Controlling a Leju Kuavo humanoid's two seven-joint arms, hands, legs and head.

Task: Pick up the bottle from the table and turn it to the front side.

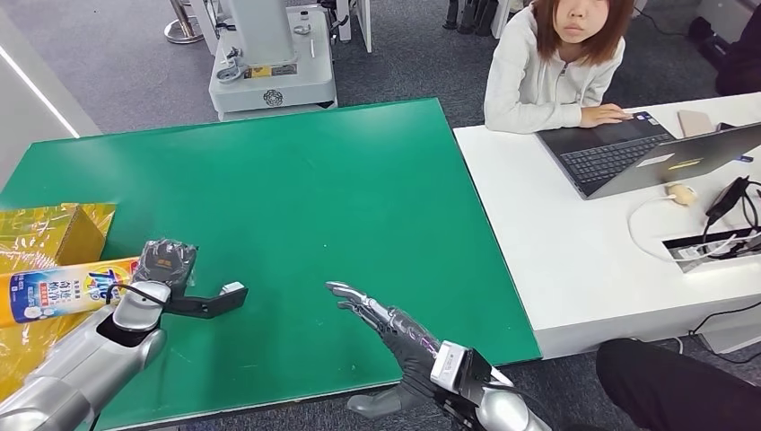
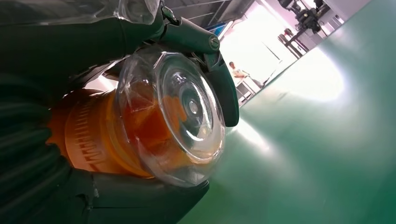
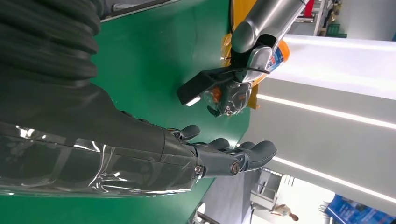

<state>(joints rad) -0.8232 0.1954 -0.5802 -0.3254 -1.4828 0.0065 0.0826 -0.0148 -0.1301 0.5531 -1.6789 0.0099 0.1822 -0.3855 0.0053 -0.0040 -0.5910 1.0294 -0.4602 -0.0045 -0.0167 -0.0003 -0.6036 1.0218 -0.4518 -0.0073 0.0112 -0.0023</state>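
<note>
**Bottle's in hand, label still sideways**

Right hand (image 1: pixel 395 337) is the closest thing to the camera, hanging over the near edge of the green table (image 1: pixel 359 197) with its fingers stretched out flat and nothing in them. It's well apart from the bottle, just waiting with the palm sort of turned inward.

Next up, toward the table's near left corner, the left hand (image 1: pixel 164 267) is wrapped around the cap end of the bottle (image 1: pixel 63 289). From the wrist view you can see the fingers (image 2: pixel 219 88) curled over the clear cap (image 2: pixel 177 116) and the orange collar under it, thumb side pressing from below, so that's a solid grip. The bottle lies roughly level, its body pointing out past the table's left edge in front of a yellow-wrapped box (image 1: pixel 54 233). Can't tell if it's resting on anything or fully lifted.

My take on doing this bit well: the grip is way out at the cap, so the long body will want to swing. I'd roll the wrist slowly, keep the bottle clear of the box, and maybe bring the free hand in under the body to steady it.

Farther back, beyond the table's right edge, a person (image 1: pixel 556 63) sits at a white desk (image 1: pixel 574 251) with a laptop (image 1: pixel 646 157).
</note>
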